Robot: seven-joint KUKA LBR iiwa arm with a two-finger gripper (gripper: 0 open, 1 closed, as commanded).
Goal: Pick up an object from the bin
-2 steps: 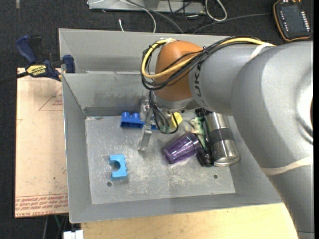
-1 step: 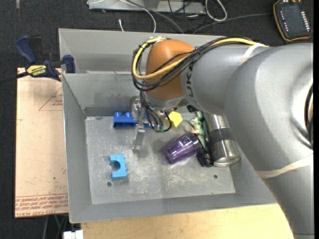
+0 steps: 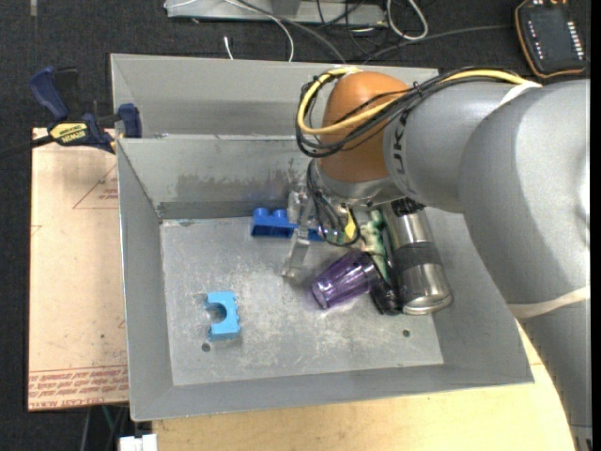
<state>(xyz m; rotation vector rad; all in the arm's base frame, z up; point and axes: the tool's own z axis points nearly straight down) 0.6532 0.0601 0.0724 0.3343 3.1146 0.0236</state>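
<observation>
While the gripper hangs low at mid-frame, I cannot tell whether its jaws are spread; a dark blue block lies just left, a purple cup just right, a light blue arch lower left.

Pale blue block, U-shaped, notch toward the left wall, sits alone on the near-left of the bin floor, well apart from the rest. Right of centre is a small cluster. Purple see-through cup on its side. Just beside it a small black piece, kind unclear. Next to that a silver can, lying or leaning, cannot tell which. Something green behind the cup, mostly hidden. Outside, on the far side: white flat unit on the dark floor, with black and grey cables looping beside it. Far right corner: black handset with orange trim, screen facing up.
</observation>
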